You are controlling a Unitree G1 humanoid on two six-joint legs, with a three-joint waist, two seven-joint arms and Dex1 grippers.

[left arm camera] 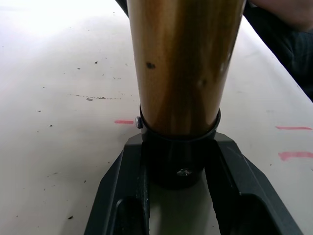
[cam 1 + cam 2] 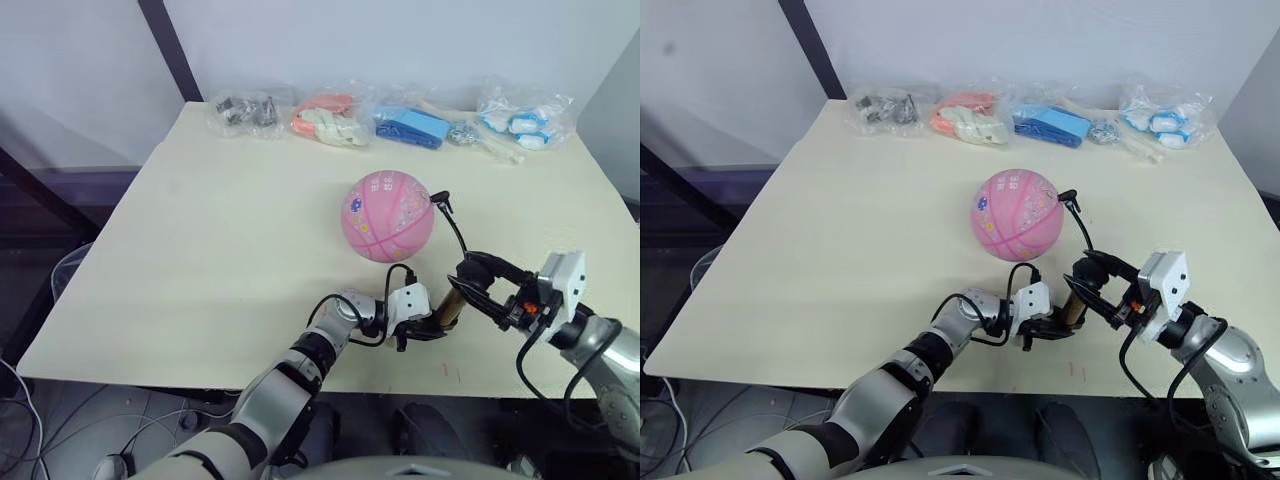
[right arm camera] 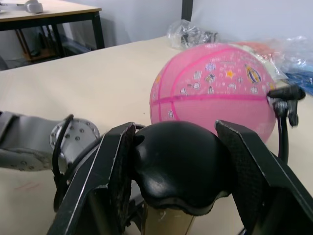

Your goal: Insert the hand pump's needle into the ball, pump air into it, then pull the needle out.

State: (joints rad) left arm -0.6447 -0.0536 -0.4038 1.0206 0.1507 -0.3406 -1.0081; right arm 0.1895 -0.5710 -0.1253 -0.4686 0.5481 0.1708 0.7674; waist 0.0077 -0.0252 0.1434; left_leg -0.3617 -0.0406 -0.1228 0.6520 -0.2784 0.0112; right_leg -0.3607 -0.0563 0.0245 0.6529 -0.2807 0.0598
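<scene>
On the table [image 2: 200, 250], both fingers clamp the hand pump [image 2: 449, 306] (ball [image 2: 388, 215] beyond).

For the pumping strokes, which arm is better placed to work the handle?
Right. The right gripper is closed on the pump's black handle, while the left gripper clamps the hand pump at its base cap.

Pink ball [image 2: 388, 215] rests mid-table, needle [image 2: 438, 198] at its right side, hosed to bronze hand pump [image 2: 450, 306] just nearer
</scene>
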